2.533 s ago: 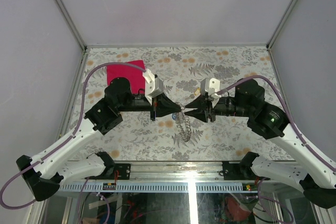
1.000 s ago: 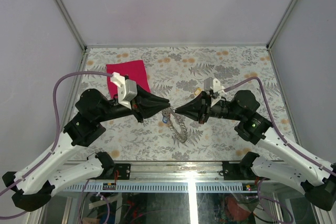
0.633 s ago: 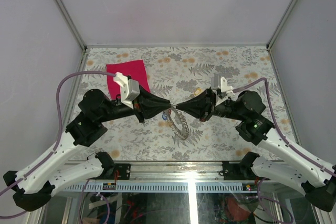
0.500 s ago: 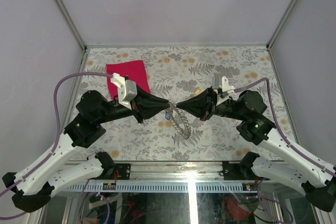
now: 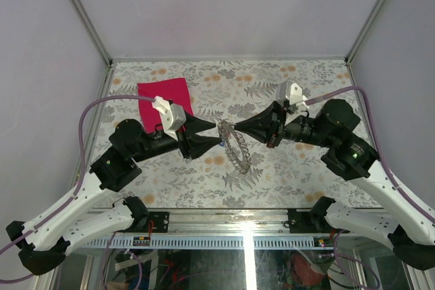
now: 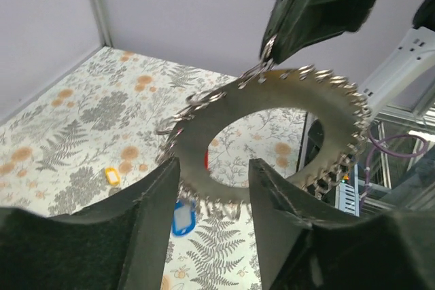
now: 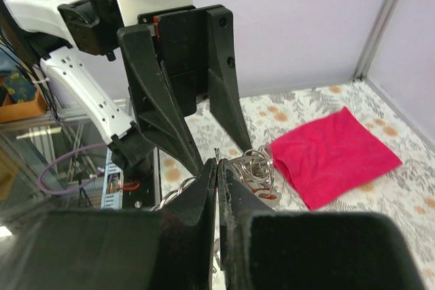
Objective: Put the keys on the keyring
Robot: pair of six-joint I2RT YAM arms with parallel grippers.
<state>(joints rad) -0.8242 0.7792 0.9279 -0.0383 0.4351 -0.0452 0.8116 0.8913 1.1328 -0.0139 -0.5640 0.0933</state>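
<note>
The keyring (image 5: 236, 146) is a wide flat silvery loop with several small rings along its rim. My right gripper (image 5: 235, 127) is shut on one of those thin rings and holds the keyring in the air; it also shows in the right wrist view (image 7: 217, 163). My left gripper (image 5: 217, 134) is open and empty, its tips on either side of the keyring's lower rim (image 6: 224, 191) without touching. A yellow-headed key (image 6: 112, 176) lies on the table. A red key head (image 6: 206, 161) shows behind the rim. A blue tag (image 6: 182, 216) sits below the loop, blurred.
A pink-red cloth (image 5: 164, 97) lies at the back left of the fern-printed table (image 5: 292, 174); it also shows in the right wrist view (image 7: 333, 154). Grey walls with metal posts enclose the table on three sides.
My left gripper has opened and drawn back slightly to the left. My right gripper has kept hold of the keyring and raised it straight up.
</note>
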